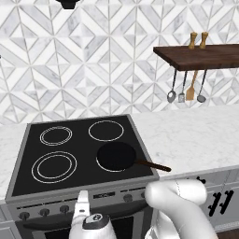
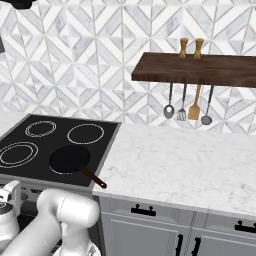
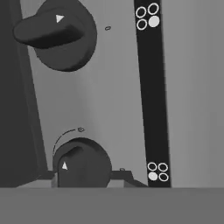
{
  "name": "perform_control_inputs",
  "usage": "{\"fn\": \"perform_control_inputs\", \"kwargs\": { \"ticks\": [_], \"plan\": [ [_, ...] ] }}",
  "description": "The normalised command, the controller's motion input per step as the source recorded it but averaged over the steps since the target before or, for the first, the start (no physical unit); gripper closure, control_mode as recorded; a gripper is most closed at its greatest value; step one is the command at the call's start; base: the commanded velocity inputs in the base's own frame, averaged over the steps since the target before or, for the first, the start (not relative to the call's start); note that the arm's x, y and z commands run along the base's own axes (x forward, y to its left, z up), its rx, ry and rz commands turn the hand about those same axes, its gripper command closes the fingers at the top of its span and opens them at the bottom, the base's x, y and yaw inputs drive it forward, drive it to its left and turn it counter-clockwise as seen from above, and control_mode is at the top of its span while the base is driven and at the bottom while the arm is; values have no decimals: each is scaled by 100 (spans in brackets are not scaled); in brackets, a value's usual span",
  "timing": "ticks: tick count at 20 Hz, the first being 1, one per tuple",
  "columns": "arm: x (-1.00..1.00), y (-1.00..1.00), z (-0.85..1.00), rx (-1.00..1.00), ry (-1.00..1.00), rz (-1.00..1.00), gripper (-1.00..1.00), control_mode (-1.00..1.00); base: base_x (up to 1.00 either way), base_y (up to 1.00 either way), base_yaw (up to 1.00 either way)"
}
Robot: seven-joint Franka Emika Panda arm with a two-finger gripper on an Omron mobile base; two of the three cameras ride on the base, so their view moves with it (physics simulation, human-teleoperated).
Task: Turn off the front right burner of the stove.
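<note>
The stove (image 1: pixel 18 158) has a flat black glass top and a grey front panel with dark knobs. A black long-handled frying pan (image 1: pixel 116 156) sits on the front right burner (image 1: pixel 99 164), whose thin white ring peeks out at the pan's edge. My gripper (image 1: pixel 82 200) is low against the front panel, left of the small display. In the hand view my gripper (image 3: pixel 83 175) has its two fingertips (image 3: pixel 124 176) pressed on either side of a round dark knob (image 3: pixel 81 159) with a white pointer. A second knob (image 3: pixel 59 33) is further along the panel.
A black strip (image 3: pixel 151 87) with small burner-position circles runs beside the knobs. White marble counter (image 2: pixel 175 160) lies right of the stove, with grey drawers (image 2: pixel 145 225) below. A wooden shelf (image 2: pixel 200 70) holds two shakers and hanging utensils.
</note>
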Motion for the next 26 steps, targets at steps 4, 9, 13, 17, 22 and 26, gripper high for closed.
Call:
{"fn": "perform_control_inputs", "kwargs": {
  "ticks": [4,9,13,17,22,26],
  "plan": [
    [-5,-26,19,73,3,-18,100,-100,0,0,0],
    [-6,-26,18,72,2,-18,100,-100,0,0,0],
    [-3,-24,16,72,1,-20,100,-100,0,0,0],
    [0,-25,14,71,0,-20,100,-100,0,0,0],
    [0,-26,11,65,0,-20,100,-100,0,0,0],
    [0,-26,14,63,0,-21,100,-100,0,0,0]
  ]
}}
